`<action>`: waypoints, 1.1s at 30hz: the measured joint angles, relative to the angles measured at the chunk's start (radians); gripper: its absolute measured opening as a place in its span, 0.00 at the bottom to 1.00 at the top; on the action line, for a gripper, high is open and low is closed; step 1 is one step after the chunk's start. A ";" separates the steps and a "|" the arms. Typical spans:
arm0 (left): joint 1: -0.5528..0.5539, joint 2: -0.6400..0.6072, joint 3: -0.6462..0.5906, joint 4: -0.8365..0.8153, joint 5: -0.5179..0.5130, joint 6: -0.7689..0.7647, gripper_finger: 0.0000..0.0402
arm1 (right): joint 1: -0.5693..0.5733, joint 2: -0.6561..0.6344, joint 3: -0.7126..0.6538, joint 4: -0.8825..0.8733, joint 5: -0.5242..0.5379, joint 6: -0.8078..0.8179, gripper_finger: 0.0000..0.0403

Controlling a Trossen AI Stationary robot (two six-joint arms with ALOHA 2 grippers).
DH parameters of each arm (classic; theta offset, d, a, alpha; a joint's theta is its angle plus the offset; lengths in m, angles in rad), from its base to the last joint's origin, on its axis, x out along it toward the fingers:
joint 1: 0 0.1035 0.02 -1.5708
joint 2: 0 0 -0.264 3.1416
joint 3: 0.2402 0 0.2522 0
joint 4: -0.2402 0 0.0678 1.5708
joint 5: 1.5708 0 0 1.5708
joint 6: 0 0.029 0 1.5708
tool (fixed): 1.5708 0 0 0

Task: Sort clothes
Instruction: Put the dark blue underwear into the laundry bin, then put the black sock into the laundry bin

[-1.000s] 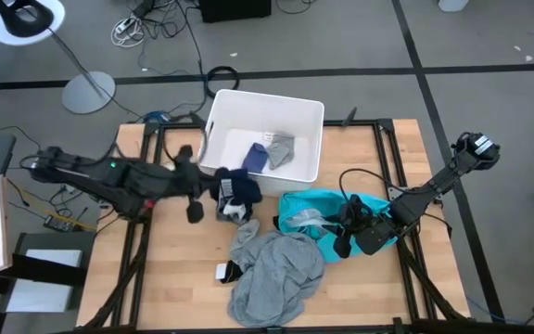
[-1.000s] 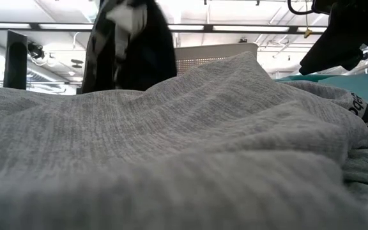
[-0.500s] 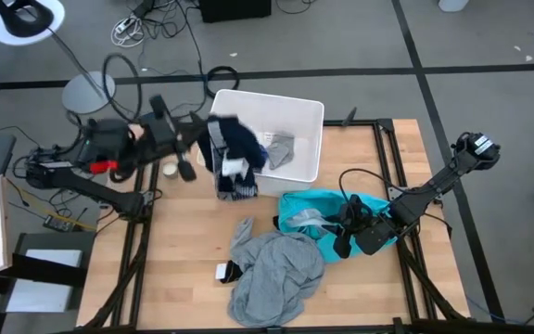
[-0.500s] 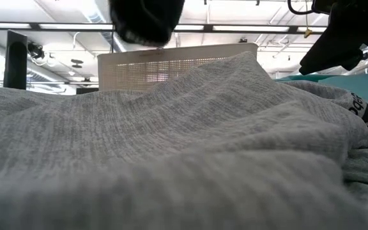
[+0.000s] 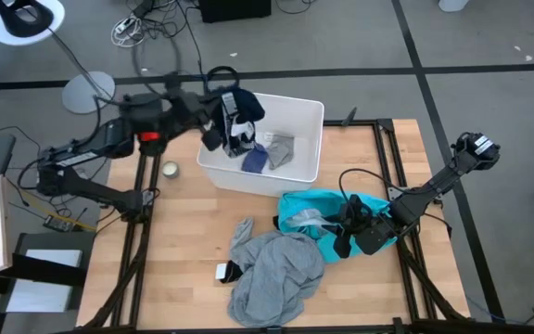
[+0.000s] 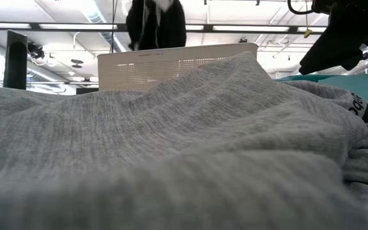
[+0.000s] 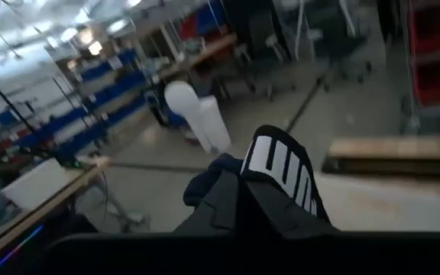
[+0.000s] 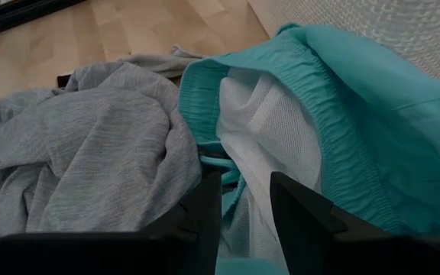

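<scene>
My left gripper (image 5: 219,128) is raised over the white bin (image 5: 306,109), shut on a dark navy garment with white stripes (image 5: 240,117). In the low view the garment (image 6: 156,23) hangs above the bin's wall (image 6: 177,64). My right gripper (image 8: 243,205) is open, low over the turquoise garment (image 5: 315,215) at the table's right. Its fingers stand over the garment's white mesh lining (image 8: 262,114). The large grey shirt (image 5: 274,271) lies bunched on the table's near middle. A small black and white sock (image 5: 224,272) lies at the shirt's left edge. My left gripper holds the navy garment in a bunch. In the left wrist view the striped cloth (image 7: 279,169) sticks out beyond the closed fingertips, which pinch it. The garment hangs clear, above the bin's left part. My right gripper: I cannot tell whether it touches the turquoise garment.
A blue piece (image 5: 255,159) and a grey piece (image 5: 282,148) lie inside the bin. A small round object (image 5: 168,169) sits on the table left of the bin. Bare wood (image 5: 184,250) shows at the near left.
My left gripper has risen and gone toward the table's far edge and a little right. It has carried the navy garment from just in front of the bin's near wall to above the bin, lifted clear of the table.
</scene>
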 joint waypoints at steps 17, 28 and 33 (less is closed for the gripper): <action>0.065 0.034 0.000 -0.435 0.141 -0.314 0.36 | 0.000 0.000 0.000 0.020 -0.007 -0.003 0.28; -0.259 -0.042 -0.119 -0.511 0.141 -0.546 0.37 | 0.000 0.000 0.000 0.021 -0.010 -0.003 0.28; -0.447 -0.059 -0.324 -0.386 0.038 -0.675 0.37 | 0.000 0.000 0.000 0.020 -0.010 -0.003 0.28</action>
